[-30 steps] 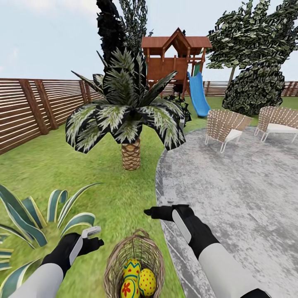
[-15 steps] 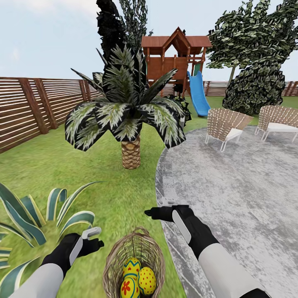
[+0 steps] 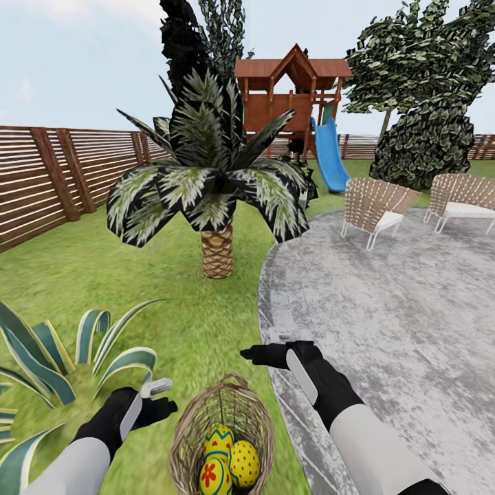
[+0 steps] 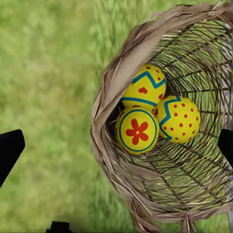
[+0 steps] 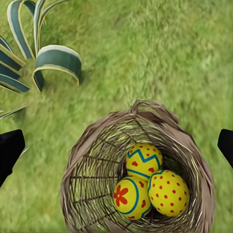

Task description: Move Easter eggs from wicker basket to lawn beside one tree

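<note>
Garden lawn (image 3: 103, 275) is seen with the wicker basket (image 3: 185, 440) slightly nearer than a second ago, all three Easter eggs (image 3: 223, 460) inside, flanked by left tool (image 3: 163, 397) and right tool (image 3: 251, 353), both spread wide, empty.

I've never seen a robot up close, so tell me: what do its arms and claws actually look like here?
Each arm is a smooth, rounded white tube that turns black toward the wrist, rather like a sleeve ending in a glove. A light grey panel runs along each black wrist. The left claw and right claw are black with short fingers; the left one has a pale grey piece at its tip. No cables or markings are visible.
</note>
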Robot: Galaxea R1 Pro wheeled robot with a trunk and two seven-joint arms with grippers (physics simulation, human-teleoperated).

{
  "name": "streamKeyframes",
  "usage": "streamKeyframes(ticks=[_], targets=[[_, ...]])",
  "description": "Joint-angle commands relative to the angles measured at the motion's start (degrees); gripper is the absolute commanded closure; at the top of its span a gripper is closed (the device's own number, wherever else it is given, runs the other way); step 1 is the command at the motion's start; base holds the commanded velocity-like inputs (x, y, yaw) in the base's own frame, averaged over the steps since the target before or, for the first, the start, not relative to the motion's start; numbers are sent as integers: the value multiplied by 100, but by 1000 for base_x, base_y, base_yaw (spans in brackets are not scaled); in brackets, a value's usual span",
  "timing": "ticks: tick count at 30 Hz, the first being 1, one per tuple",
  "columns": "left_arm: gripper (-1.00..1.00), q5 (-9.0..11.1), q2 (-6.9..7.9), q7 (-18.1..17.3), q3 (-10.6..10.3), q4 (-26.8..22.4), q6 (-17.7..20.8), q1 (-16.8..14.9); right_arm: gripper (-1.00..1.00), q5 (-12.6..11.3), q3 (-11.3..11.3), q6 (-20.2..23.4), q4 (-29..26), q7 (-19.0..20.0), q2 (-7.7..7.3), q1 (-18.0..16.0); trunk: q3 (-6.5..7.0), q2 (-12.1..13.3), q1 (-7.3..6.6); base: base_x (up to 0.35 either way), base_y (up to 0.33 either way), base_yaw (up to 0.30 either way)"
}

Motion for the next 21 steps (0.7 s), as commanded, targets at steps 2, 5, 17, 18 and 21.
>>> streamKeyframes(ticks=[2,5,17,18,21], targets=[[-100,-9,-19,-26,33,-7,32,-3,-100,17,-1,23,-3,17,-2,-4,-42,-85,44,0,0,0],[-100,-8,-43,-25,45,-6,32,-3,-100,17,-4,24,-5,18,-2,-4,-96,-205,110,0,0,0],[-100,-7,-151,62,53,47,27,-3,-100,17,-6,31,-7,20,-4,-4,-311,-686,374,0,0,0],[-100,-7,-188,121,53,59,26,-3,-100,17,-6,31,-8,19,-4,-4,-329,-726,396,0,0,0],[-100,-2,-240,306,55,77,24,-2,-100,17,-6,31,-8,20,-7,-4,-383,-847,462,0,0,0]])
